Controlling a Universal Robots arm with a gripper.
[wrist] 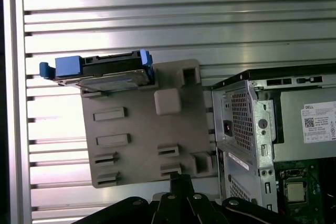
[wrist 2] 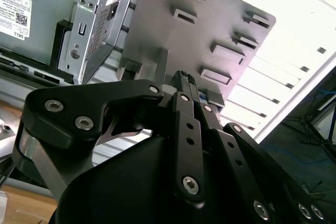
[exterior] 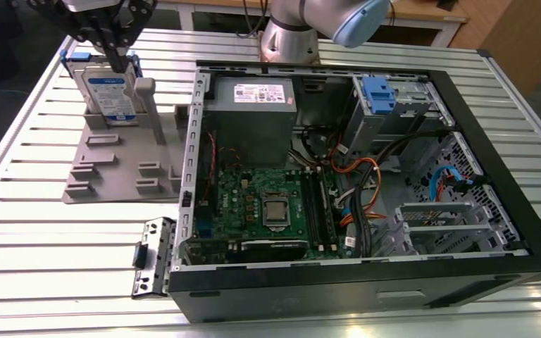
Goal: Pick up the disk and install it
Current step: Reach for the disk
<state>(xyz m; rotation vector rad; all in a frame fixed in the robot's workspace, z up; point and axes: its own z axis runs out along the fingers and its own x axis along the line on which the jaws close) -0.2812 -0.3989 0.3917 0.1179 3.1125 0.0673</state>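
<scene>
The tool [exterior: 117, 55] is hanging at eleven o'clock in the exterior view, right over the disk [exterior: 109, 90]. Its black fingers are pinching together to a point, clenched on nothing. The disk is standing upright on edge in a slot of the grey holder [exterior: 120, 169], with the blue frame wrapping its rim and the white-and-blue label facing the camera. Whether the fingertips are touching the disk's top edge, I cannot tell from this angle. In the first wrist view the tool [wrist: 181, 180] is sitting clear of the disk [wrist: 102, 71], with the holder [wrist: 142, 129] lying between them.

The holder is resting flat on the slatted metal tabletop [exterior: 26, 232], just beside the open computer case [exterior: 501, 151], which is taking up the three o'clock side. Inside the case, the grey power supply [exterior: 250, 116] is sitting toward twelve o'clock, the green motherboard [exterior: 251, 201] toward six, and a blue tab [exterior: 380, 90] at one o'clock. A loose metal bracket [exterior: 155, 257] is lying on the tabletop at seven o'clock, just beside the case.
</scene>
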